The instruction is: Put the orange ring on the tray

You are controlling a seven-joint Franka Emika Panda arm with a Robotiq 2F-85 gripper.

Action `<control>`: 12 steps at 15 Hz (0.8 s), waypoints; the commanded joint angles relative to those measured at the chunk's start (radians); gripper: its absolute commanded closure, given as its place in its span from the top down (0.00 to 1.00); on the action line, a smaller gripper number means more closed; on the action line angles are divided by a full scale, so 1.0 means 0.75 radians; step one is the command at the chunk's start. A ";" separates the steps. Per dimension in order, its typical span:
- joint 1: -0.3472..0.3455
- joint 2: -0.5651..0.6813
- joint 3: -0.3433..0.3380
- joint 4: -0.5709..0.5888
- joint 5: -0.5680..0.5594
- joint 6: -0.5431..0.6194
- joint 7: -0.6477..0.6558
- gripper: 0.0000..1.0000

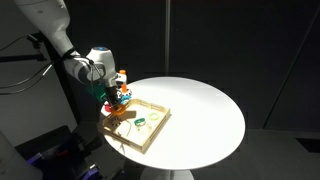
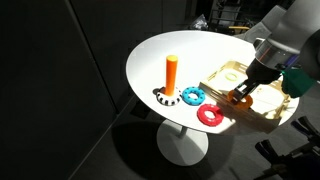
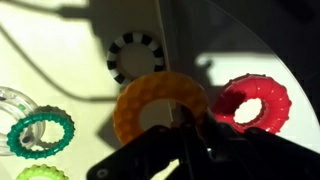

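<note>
The orange ring (image 3: pixel 150 100) is held in my gripper (image 3: pixel 185 128), whose fingers pinch its near edge. In an exterior view the gripper (image 2: pixel 243 92) holds the ring (image 2: pixel 243 99) just above the near rim of the light-wood tray (image 2: pixel 225 75). In the other exterior view the gripper (image 1: pixel 118 96) hangs over the tray's (image 1: pixel 155 120) corner nearest the arm. I cannot tell whether the ring touches the tray.
A green ring (image 1: pixel 143 122) lies in the tray and also shows in the wrist view (image 3: pixel 40 132). A red ring (image 2: pixel 211 115), a blue ring (image 2: pixel 192 96), an upright orange peg (image 2: pixel 171 73) and a black-and-white base (image 2: pixel 164 98) stand on the white round table (image 2: pixel 190 50) beside the tray.
</note>
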 commanded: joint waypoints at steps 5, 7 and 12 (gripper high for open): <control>-0.065 -0.114 0.037 -0.120 0.202 0.018 -0.043 0.05; -0.073 -0.123 0.035 -0.140 0.250 0.021 -0.053 0.05; -0.105 -0.137 0.056 -0.162 0.417 -0.001 -0.142 0.37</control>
